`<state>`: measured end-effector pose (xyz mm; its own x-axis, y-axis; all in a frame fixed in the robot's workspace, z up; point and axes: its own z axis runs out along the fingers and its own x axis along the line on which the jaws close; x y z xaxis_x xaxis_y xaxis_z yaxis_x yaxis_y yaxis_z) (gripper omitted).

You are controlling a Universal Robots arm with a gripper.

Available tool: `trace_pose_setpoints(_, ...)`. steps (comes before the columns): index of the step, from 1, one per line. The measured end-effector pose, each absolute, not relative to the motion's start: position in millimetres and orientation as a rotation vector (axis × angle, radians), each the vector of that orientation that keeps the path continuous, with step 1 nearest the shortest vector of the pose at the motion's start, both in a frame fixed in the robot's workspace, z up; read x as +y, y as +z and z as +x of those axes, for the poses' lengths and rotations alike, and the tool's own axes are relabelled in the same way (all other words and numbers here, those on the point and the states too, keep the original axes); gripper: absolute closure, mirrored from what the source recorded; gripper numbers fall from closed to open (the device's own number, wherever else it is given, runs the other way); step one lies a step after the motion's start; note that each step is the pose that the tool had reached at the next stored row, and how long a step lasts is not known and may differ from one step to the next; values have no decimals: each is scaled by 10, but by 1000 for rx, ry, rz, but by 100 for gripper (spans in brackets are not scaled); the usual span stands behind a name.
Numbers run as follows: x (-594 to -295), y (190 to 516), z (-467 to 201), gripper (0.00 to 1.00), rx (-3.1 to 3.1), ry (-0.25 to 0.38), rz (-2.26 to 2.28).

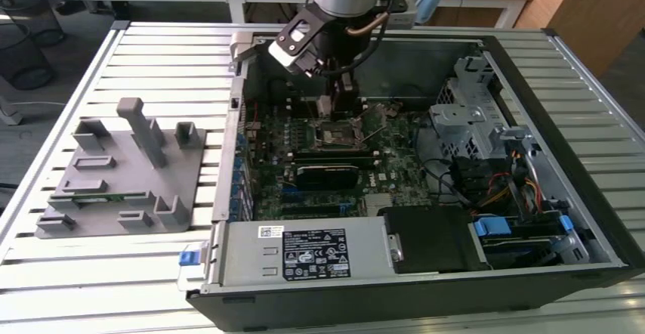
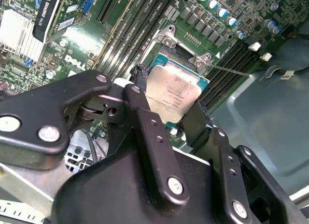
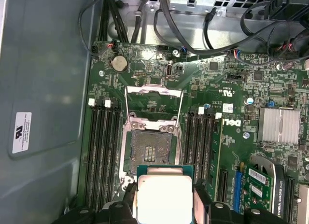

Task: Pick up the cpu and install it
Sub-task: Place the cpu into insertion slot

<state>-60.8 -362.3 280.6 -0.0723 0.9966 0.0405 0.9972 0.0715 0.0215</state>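
The end effector (image 3: 164,207) grips the cpu (image 3: 164,195) by two opposite edges between its black fingers (image 2: 145,118). The cpu hangs over the edge of the open motherboard socket (image 3: 149,147), not seated. This is toward the far side of the computer case (image 1: 579,153) lying on the slatted worktop (image 1: 151,54).
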Motion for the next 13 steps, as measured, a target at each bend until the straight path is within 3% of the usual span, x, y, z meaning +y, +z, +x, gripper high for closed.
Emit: trace_pose_setpoints(13,-3596,2745,-602,46,-2233,-68,-2189)
